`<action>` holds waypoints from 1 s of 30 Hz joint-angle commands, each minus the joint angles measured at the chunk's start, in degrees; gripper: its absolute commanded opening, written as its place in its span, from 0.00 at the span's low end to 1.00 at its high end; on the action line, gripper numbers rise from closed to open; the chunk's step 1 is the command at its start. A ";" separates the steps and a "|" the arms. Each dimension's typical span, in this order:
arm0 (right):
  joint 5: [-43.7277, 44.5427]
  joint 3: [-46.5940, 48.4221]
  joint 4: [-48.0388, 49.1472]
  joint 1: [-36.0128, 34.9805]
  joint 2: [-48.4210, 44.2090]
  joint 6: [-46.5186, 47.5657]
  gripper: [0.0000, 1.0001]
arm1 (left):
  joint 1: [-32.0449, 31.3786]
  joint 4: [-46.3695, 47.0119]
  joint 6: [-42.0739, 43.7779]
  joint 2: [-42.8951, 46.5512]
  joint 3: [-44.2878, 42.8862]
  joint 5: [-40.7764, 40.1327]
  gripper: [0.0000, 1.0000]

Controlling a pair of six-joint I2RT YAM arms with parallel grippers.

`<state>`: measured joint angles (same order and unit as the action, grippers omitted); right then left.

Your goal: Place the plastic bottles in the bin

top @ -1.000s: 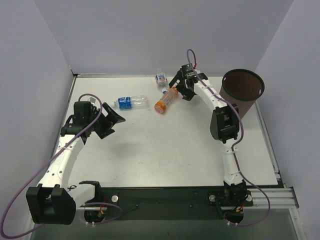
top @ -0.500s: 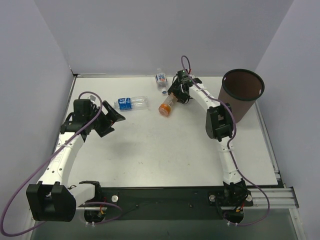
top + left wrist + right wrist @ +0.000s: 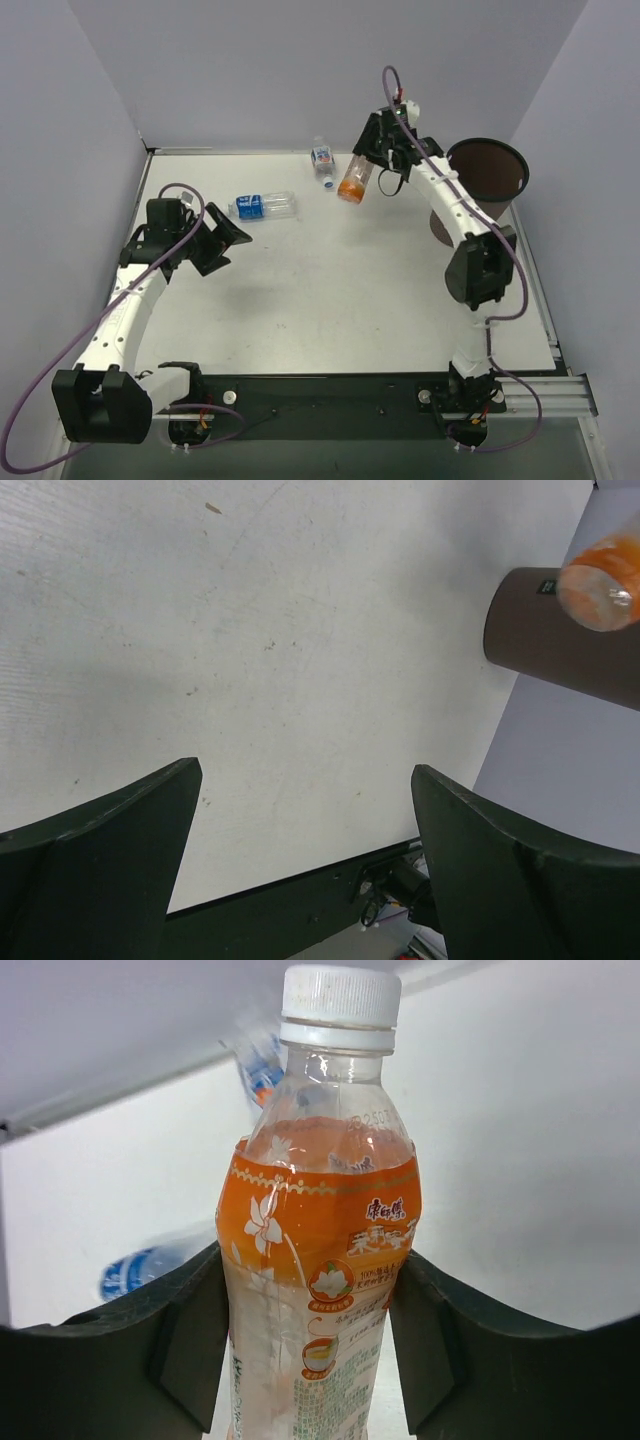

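My right gripper (image 3: pixel 372 170) is shut on the orange bottle (image 3: pixel 354 181) and holds it in the air at the back of the table, left of the bin (image 3: pixel 484 190). In the right wrist view the orange bottle (image 3: pixel 318 1250) fills the space between both fingers, white cap away from the wrist. The blue-labelled bottle (image 3: pixel 262 206) lies on the table just right of my left gripper (image 3: pixel 232 238), which is open and empty. The white-blue labelled bottle (image 3: pixel 322 160) lies at the back edge. The left wrist view shows the bin (image 3: pixel 565 645) and the orange bottle (image 3: pixel 603 568) far off. The plain clear bottle is out of view.
Grey walls enclose the white table (image 3: pixel 330 300) on the left, back and right. The black base rail (image 3: pixel 330 400) runs along the near edge. The bin stands at the table's back right corner.
My right gripper has closed on the orange bottle and lifted it off the table, moving up and right toward the bin. The left arm has stayed put.
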<state>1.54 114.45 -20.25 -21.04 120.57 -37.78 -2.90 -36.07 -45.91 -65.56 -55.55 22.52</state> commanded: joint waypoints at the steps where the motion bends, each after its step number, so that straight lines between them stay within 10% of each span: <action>1: 5.83 -7.03 12.14 0.47 -15.87 11.82 0.48 | 0.00 -2.24 1.26 3.59 -1.06 3.40 0.97; 11: 14.36 -24.98 36.42 3.37 -34.26 40.99 0.48 | -4.04 -3.48 2.23 2.98 -3.77 3.76 0.97; 26: 12.96 -28.93 41.52 19.71 -37.61 42.27 0.50 | -7.30 -2.77 1.96 2.72 -5.36 3.41 0.97; 28: 15.57 -29.55 41.78 20.33 -37.43 41.04 0.64 | -7.48 -2.86 2.14 2.63 -5.62 3.14 0.97; 29: 17.34 -29.73 42.22 20.25 -37.43 40.25 0.93 | -7.65 -2.95 2.14 2.46 -5.80 3.05 0.97; 30: 18.49 -29.81 42.48 20.25 -37.43 39.81 1.00 | -7.56 -2.95 2.31 2.28 -5.71 3.05 0.97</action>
<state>15.09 85.41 16.58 -1.45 85.08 3.40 -10.09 -39.64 -44.71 -62.85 -58.26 25.67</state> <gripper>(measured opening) 0.783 0.975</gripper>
